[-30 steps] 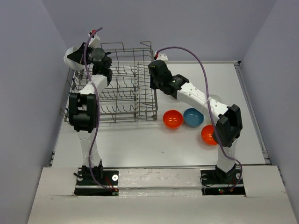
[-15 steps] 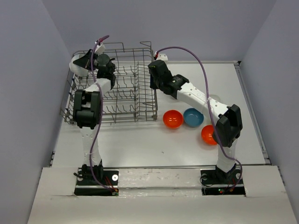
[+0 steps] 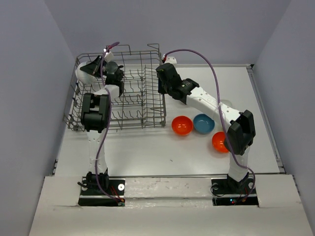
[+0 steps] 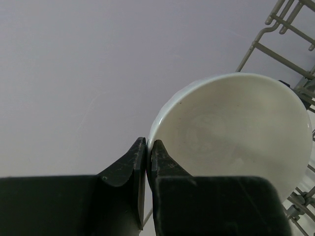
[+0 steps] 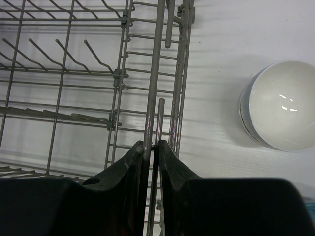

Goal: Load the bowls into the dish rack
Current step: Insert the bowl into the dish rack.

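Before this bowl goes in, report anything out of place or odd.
Nothing looks spilled or broken. One oddity: the right gripper is shut on a wire of the dish rack, on its right wall, not on a bowl. The left gripper pinches a white bowl by its rim at the rack's far left corner.

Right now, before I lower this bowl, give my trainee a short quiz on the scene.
1. True or false: the left claw grips a white bowl by its rim.
2. What is the right claw clamped on? A) a cable B) a dish rack wire C) nothing
3. How many orange-red bowls sit on the table?
Key: 1 true; 2 B; 3 two.
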You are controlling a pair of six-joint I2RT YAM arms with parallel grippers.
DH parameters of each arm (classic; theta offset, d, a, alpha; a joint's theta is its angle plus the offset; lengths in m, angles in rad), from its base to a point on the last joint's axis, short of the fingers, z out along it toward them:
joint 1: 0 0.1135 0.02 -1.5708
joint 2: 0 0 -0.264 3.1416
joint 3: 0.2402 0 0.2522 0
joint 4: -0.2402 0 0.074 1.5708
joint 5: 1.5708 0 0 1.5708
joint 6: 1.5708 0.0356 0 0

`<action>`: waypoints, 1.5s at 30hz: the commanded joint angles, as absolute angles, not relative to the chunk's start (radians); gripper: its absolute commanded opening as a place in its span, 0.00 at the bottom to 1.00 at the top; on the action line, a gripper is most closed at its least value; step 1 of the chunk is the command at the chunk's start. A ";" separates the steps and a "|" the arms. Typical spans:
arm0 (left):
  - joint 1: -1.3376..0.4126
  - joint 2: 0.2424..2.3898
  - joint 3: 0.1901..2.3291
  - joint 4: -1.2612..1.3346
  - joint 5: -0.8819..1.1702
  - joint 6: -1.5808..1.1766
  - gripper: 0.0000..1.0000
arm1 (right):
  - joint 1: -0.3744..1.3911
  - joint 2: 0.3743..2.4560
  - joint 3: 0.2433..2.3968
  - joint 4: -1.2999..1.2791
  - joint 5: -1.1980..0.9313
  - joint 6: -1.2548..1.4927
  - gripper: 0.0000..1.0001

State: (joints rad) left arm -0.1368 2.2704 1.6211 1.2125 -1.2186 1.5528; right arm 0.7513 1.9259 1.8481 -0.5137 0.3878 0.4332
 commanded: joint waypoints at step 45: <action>-0.113 2.269 1.631 1.965 -1.008 1.916 0.00 | 0.761 1.945 1.812 -0.379 0.288 0.431 0.01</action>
